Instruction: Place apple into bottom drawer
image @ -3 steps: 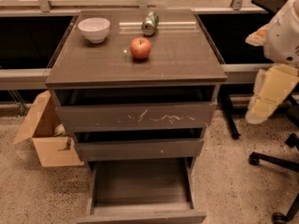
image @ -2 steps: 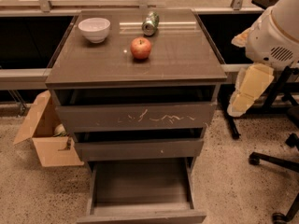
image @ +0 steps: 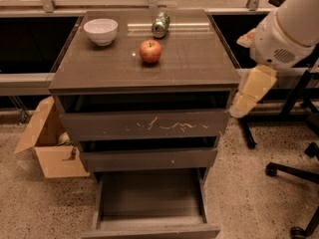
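Well, the apple [image: 150, 51] sits on the counter [image: 194, 63], near the middle and a little back from the front edge. It is apart from the white bowl [image: 100, 31] at the back left and from the can [image: 160, 24] lying on its side just behind it. The bottom drawer [image: 149, 195] is pulled out and looks bare inside, so I judge the pick is what's left to do. The gripper [image: 249, 96] hangs off the right side of the cabinet, above counter level, well apart from the apple. From this angle I can't make out whether it is spread or closed. I expect the apple to be firm and fairly light, with smooth skin, and round enough to roll or squirt sideways if pinched off-centre. So I'd come down from above and take it across its widest part, either side of the stem dimple, squeezing only enough to hold it, since the flesh bruises. I'd then lower it toward the front of the tray rather than drop it, because the drawer above overhangs the back.
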